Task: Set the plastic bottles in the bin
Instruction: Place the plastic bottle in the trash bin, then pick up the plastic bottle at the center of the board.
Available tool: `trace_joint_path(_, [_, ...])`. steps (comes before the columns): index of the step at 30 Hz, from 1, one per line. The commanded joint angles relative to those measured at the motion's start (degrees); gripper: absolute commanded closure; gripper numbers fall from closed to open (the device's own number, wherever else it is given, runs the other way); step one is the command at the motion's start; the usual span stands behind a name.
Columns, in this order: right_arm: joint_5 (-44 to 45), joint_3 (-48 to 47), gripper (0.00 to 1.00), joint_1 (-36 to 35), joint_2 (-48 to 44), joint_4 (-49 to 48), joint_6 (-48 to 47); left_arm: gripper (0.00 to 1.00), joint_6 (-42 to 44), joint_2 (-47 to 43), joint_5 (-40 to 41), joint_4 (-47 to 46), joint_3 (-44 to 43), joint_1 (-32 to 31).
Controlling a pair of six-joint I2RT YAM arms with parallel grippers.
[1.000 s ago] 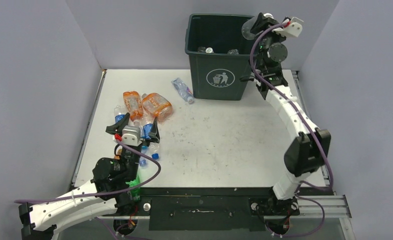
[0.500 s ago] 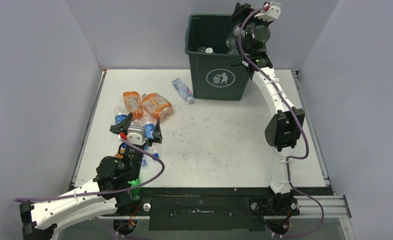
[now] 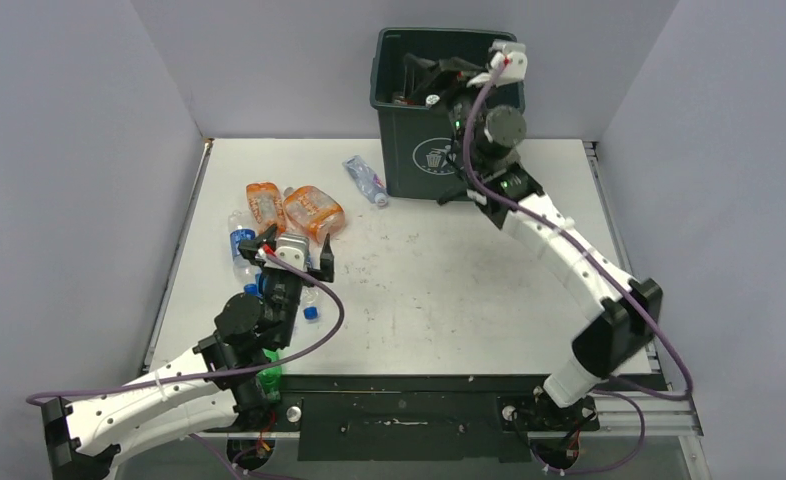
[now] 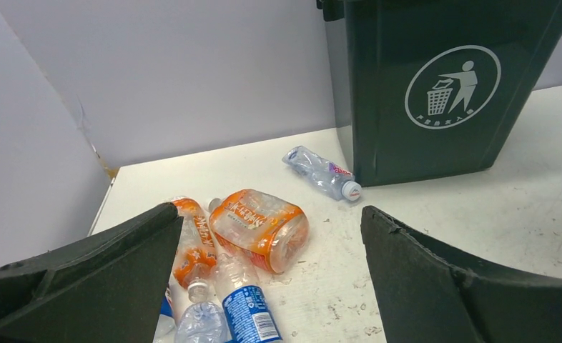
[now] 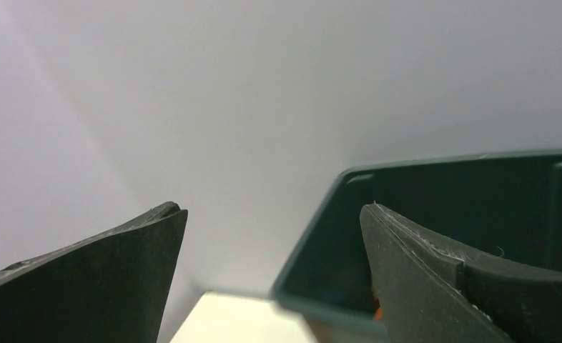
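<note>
**Drop stage at the bin, pick stage at the pile**

The table [image 3: 449, 290] is bare across its middle and right, so open room is offered there for travel between pile and bin; grey walls close it in on the left, far and right sides.

The bin [image 3: 399, 140] stands upright at the far edge. A few bottles can be made out inside, though its depths are dark.

The right tool [image 3: 437, 72] is held over the bin's mouth with its jaws spread and nothing between them. The drop is judged complete on this side. A lift clear of the rim is called for next, since the near wall lies just under the wrist.

The left tool [image 3: 291, 262] hangs above the pile, spread wide and empty. A descent onto one bottle is called for, then a squeeze.

The plastic bottles [image 3: 269, 215] lie heaped at the left of the table, touching and overlapping. The broad orange bottle [image 4: 260, 229] is framed between the jaws and looks the easiest pick. One clear bottle [image 3: 365, 180] lies just beside the bin's front left corner, where little room is left for a finger.
</note>
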State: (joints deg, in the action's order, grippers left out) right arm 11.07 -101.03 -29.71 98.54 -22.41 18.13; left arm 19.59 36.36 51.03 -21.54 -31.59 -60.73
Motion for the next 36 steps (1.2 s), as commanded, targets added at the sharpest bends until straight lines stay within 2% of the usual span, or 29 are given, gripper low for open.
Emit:
trace_joint_path(1, [-3.6,18.1,0.03,-4.5,-15.6,-9.4,1.9,0.04,-6.0,1.9,-0.3,3.4,-4.0,1.9])
trace_joint_path(5, [-4.1,36.4,0.04,-6.8,-25.0,-10.8,8.0,0.04,-13.0,5.6,-2.6,8.2,-6.4,4.3])
trace_joint_path(8, [-3.5,49.3,0.04,-7.6,-31.1,-10.5,12.1,0.04,-23.3,10.2,-7.1,16.9,-11.0,8.9])
trace_joint_path(10, [-3.2,55.2,0.04,-7.9,-34.1,-8.1,13.9,0.04,-32.2,14.4,-11.6,25.7,-15.3,14.3])
trace_joint_path(13, [-4.1,62.1,0.05,-8.1,-37.8,-3.3,16.5,0.04,-44.2,20.2,-22.9,38.3,-20.1,25.5])
trace_joint_path(16, [-4.9,68.8,0.05,-8.6,-41.6,-1.3,17.9,0.04,-50.4,24.5,-32.5,44.2,-19.6,34.9])
trace_joint_path(18, [-4.7,72.6,0.05,-8.8,-43.7,-0.6,18.6,0.04,-52.0,26.5,-36.5,45.1,-18.2,37.3])
trace_joint_path(20, [-5.0,76.4,0.05,-8.8,-45.1,-0.7,19.6,0.04,-53.0,28.4,-36.9,44.7,-16.7,37.9])
trace_joint_path(30, [-8.1,82.2,0.06,-10.1,-47.8,-1.2,23.0,0.04,-51.6,42.6,-30.1,44.5,-21.3,39.0])
trace_joint_path(36, [-8.6,82.7,0.05,-10.6,-48.9,-0.3,22.8,0.01,-52.4,50.3,-30.6,43.7,-23.6,40.2])
